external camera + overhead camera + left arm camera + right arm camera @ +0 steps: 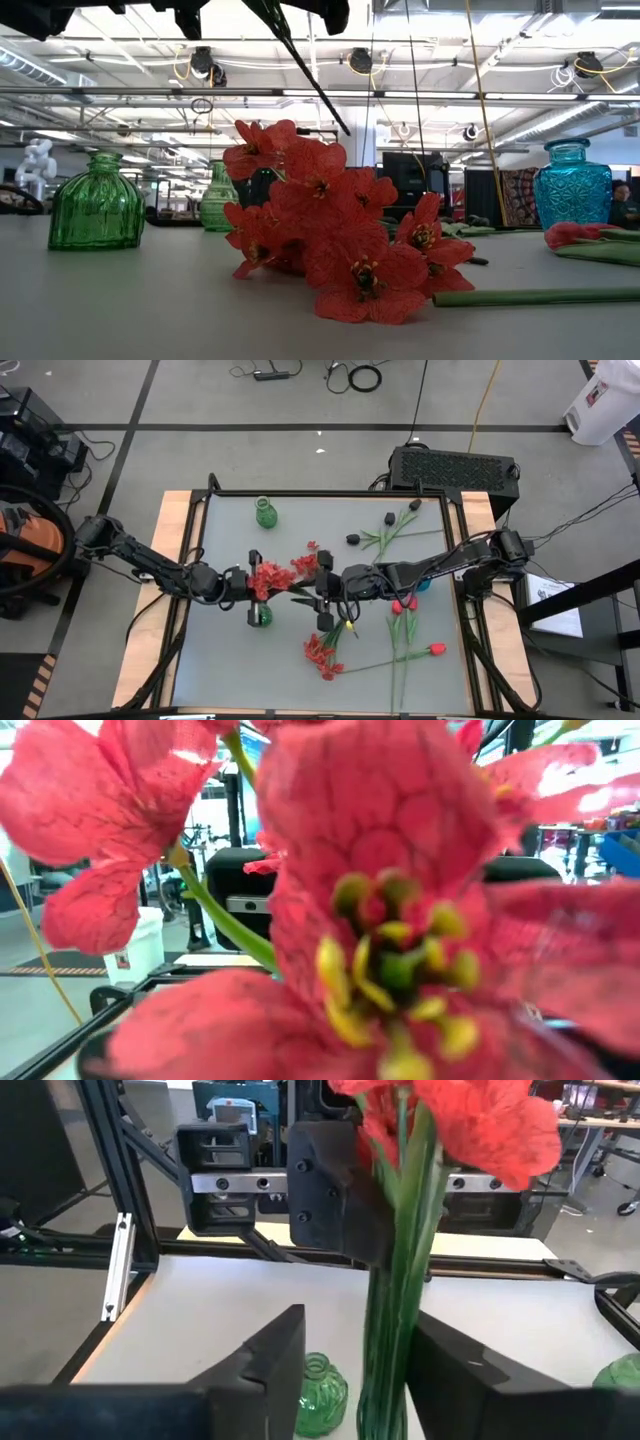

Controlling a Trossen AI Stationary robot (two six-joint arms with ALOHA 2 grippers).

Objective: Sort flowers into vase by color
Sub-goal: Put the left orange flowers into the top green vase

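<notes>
Meeting at the table's middle in the high view, the left gripper [252, 588] and right gripper [327, 588] flank a red blossom spray [283, 573] lifted between them; a green vase [264, 512] stands near the far edge, a second green vase [262, 615] just beside the left gripper, and another red spray [320, 654], red tulips [404, 605] and black blooms [353, 540] lie across the table [225, 660].

In the low view, a red spray [335, 235] rests on the tabletop in front, two green vases [97, 205] behind it and a blue vase [571, 184] at the far right.

The left wrist view is filled by red petals [380, 840], hiding that gripper's fingers; whether they grip cannot be told.

In the right wrist view, the right gripper [352, 1365] has its jaws opening around the green stems [395, 1330], the left gripper [335, 1185] behind them at the blossoms.
</notes>
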